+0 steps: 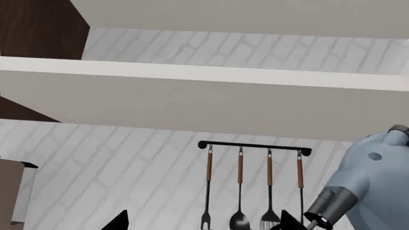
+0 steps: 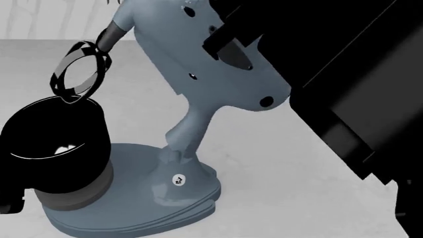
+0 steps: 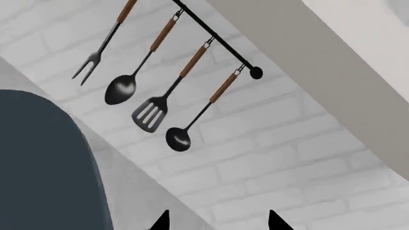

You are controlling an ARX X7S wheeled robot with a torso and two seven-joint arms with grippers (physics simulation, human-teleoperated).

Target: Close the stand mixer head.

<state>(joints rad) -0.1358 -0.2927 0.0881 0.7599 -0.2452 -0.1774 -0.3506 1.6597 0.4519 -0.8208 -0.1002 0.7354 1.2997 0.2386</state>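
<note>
The stand mixer head [image 2: 198, 64] is blue-grey, bulbous and tilted up and back on its neck. Its black loop beater [image 2: 79, 69] hangs in the air above the rim of the glossy black bowl [image 2: 53, 144]. The head also shows at the edge of the left wrist view [image 1: 377, 182]. A dark blue-grey curved surface [image 3: 45, 163] fills one side of the right wrist view. My left gripper [image 1: 204, 225] is open and empty, facing the wall. My right gripper [image 3: 219, 223] is open and empty. A black arm [image 2: 343, 74] overlaps the head's top right in the head view.
The flat oval base [image 2: 132, 213] with a white sticker [image 2: 178, 180] sits on a pale counter [image 2: 284, 168]. A rail of hanging utensils [image 1: 255, 146] is on the white brick wall, also in the right wrist view [image 3: 211, 38]. Pale cabinets [image 1: 204, 100] hang above.
</note>
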